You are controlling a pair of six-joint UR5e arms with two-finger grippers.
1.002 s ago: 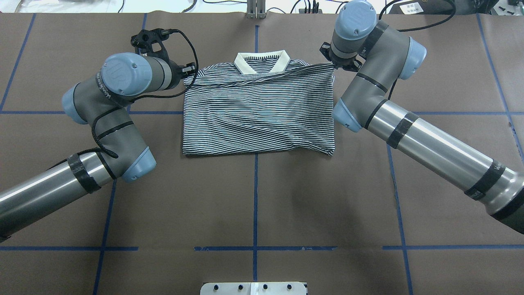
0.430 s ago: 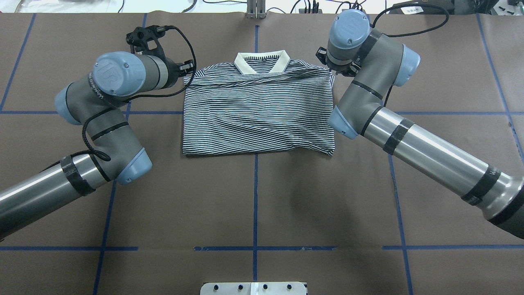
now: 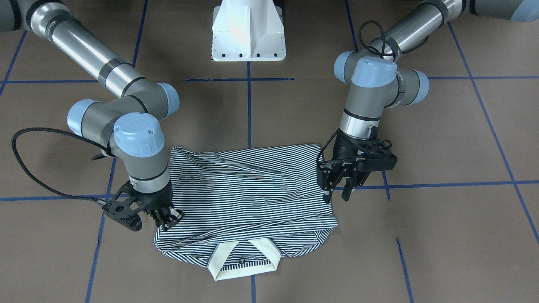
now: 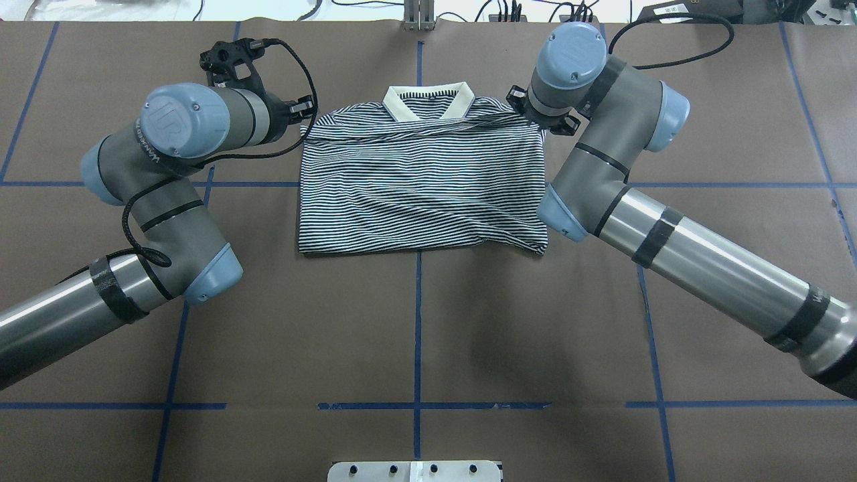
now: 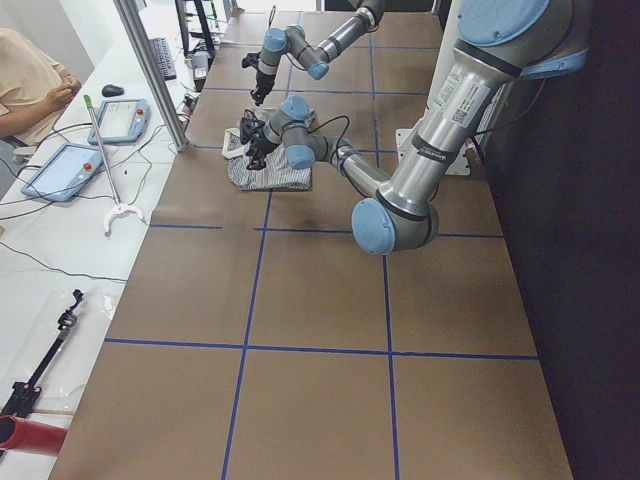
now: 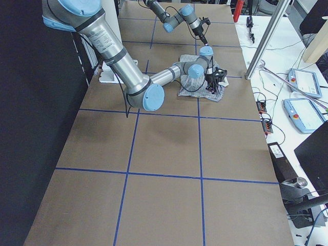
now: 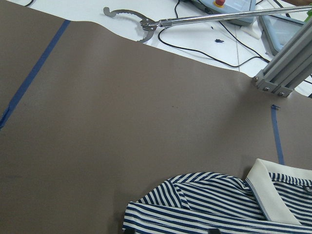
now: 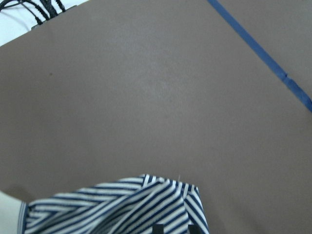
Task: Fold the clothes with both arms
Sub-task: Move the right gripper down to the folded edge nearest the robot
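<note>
The striped polo shirt point(image 4: 422, 187) lies folded into a rectangle at the far middle of the table, its cream collar point(image 4: 428, 100) on the far side. In the front-facing view my left gripper point(image 3: 337, 193) hangs open just off the shirt's point(image 3: 248, 193) edge, with nothing between its fingers. My right gripper point(image 3: 169, 219) sits on the shirt's shoulder corner beside the collar point(image 3: 244, 261) and is opening on the cloth. From overhead it is hidden under the right wrist. The right wrist view shows the striped corner point(image 8: 122, 204) between two dark fingertips.
The white pedestal base point(image 3: 248, 33) stands at the robot's side of the table. Blue tape lines point(image 4: 418, 321) cross the brown cover. An aluminium post point(image 4: 418, 13) and cables sit past the far edge. A person point(image 5: 25, 80) sits at a side desk with tablets point(image 5: 70, 170).
The left gripper has barely moved and is still by the shirt's shoulder. The right wrist has shifted left over the shirt's far right corner, and that corner's cloth has slackened.
</note>
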